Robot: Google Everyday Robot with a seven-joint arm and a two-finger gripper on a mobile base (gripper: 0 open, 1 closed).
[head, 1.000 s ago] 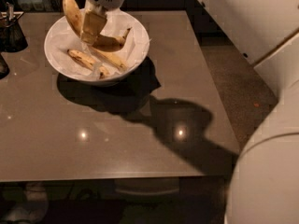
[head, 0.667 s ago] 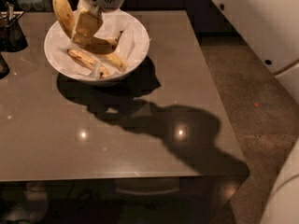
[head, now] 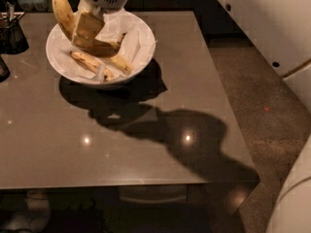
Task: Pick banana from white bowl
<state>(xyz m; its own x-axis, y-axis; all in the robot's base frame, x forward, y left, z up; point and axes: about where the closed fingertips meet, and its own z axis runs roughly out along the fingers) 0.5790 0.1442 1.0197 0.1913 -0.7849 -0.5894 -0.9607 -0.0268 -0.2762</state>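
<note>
The white bowl (head: 141, 57) stands at the back left of the grey table, lined with crumpled white paper. My gripper (head: 88, 27) reaches down into it from the top edge and is shut on the banana (head: 63, 11), a speckled yellow one. One end of the banana sticks up over the bowl's left rim. The other hangs down toward the paper lining, still low in the bowl. The part of the banana between the fingers is hidden.
A small dark container (head: 12, 33) stands left of the bowl, and another dark object (head: 2, 69) sits at the left edge. The table (head: 146, 159) ends at the right over a speckled floor (head: 262, 106). My white arm (head: 272, 28) comes in from the top edge.
My gripper has moved a little left and up with the banana in it. The banana's upper end now rises higher over the bowl's left rim. The bowl has stayed put.
</note>
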